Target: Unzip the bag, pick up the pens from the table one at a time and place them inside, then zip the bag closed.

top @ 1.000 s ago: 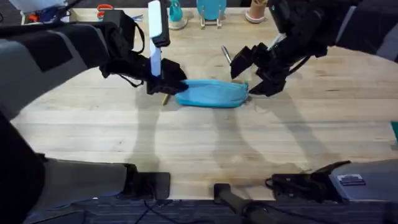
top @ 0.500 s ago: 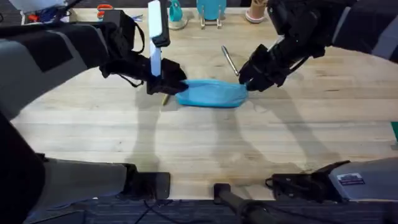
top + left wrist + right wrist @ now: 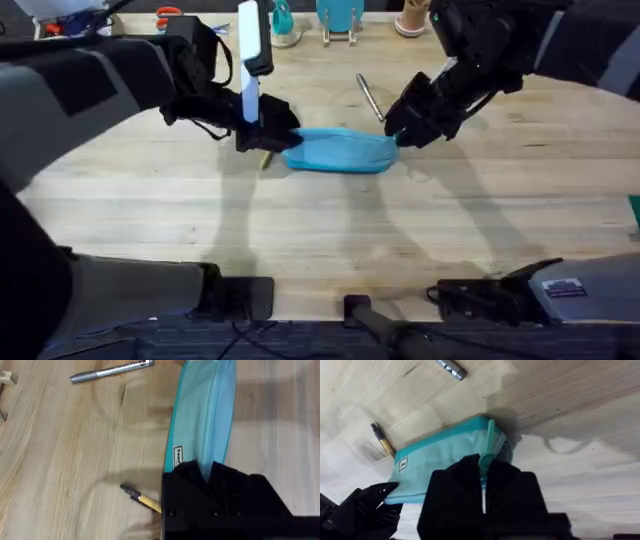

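The light blue bag (image 3: 340, 150) lies lengthwise mid-table, its zip closed along the top. My left gripper (image 3: 278, 140) is shut on the bag's left end; in the left wrist view its fingers (image 3: 225, 480) pinch the fabric (image 3: 205, 415). My right gripper (image 3: 402, 128) is shut at the bag's right end, with the teal zip pull (image 3: 487, 445) standing between its fingers (image 3: 507, 480). The silver pen (image 3: 370, 97) lies just behind the bag's right end. The yellow pen (image 3: 144, 500) with a dark tip lies beside the left end, partly under my left gripper.
Orange-handled scissors (image 3: 170, 15), teal items (image 3: 340, 15) and a cup (image 3: 410, 20) stand along the table's far edge. A teal object (image 3: 635, 215) pokes in at the right edge. Bare wood (image 3: 330, 240) stretches in front of the bag.
One second ago my right gripper was open just past the bag's right end. It has since moved in and shut on the zip pull. The left arm has stayed put.
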Tool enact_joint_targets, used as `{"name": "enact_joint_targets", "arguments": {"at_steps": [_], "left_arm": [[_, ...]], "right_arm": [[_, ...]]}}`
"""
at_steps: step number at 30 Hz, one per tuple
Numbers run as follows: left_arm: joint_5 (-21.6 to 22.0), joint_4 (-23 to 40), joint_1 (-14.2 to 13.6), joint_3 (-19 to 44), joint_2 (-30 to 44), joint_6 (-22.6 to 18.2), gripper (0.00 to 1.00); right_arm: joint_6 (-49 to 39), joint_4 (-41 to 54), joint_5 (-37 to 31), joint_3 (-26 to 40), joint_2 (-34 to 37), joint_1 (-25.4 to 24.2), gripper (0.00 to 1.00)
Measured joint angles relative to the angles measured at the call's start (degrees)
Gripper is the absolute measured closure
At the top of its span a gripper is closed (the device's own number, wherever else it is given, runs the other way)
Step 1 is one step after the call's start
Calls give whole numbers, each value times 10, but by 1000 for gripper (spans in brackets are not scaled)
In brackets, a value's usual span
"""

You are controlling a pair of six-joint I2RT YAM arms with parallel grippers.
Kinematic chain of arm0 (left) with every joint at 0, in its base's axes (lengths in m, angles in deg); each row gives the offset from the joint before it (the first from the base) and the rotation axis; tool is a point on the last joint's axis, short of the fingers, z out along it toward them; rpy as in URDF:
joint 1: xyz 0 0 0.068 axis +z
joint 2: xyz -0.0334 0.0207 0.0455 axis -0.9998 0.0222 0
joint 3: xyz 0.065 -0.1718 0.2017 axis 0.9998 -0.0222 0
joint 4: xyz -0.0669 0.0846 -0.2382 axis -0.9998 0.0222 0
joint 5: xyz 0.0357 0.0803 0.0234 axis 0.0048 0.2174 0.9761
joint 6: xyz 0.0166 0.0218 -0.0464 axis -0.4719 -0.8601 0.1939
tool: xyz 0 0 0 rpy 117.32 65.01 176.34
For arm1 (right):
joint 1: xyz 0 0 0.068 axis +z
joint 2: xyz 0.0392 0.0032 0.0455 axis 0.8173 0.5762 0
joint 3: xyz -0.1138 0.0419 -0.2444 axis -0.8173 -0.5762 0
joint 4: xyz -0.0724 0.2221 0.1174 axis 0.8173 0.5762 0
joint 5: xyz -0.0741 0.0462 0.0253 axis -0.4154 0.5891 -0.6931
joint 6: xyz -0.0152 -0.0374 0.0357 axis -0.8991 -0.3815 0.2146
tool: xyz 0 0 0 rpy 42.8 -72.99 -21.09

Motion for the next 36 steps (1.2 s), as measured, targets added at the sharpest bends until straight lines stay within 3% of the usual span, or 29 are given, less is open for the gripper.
{"name": "enact_joint_targets", "arguments": {"at_steps": [6, 15, 27, 36], "left_arm": [[0, 1, 0, 0, 0, 0, 959], [-4, 0, -4, 0, 0, 0, 959], [-9, 0, -4, 0, 0, 0, 960], [-11, 0, -4, 0, 0, 0, 960]], "right_arm": [[-10, 6, 13, 0, 0, -9, 970], [-73, 19, 90, 0, -18, -76, 970], [-111, 25, 92, 0, -57, -79, 970], [-331, 25, 92, 0, -60, -75, 970]]}}
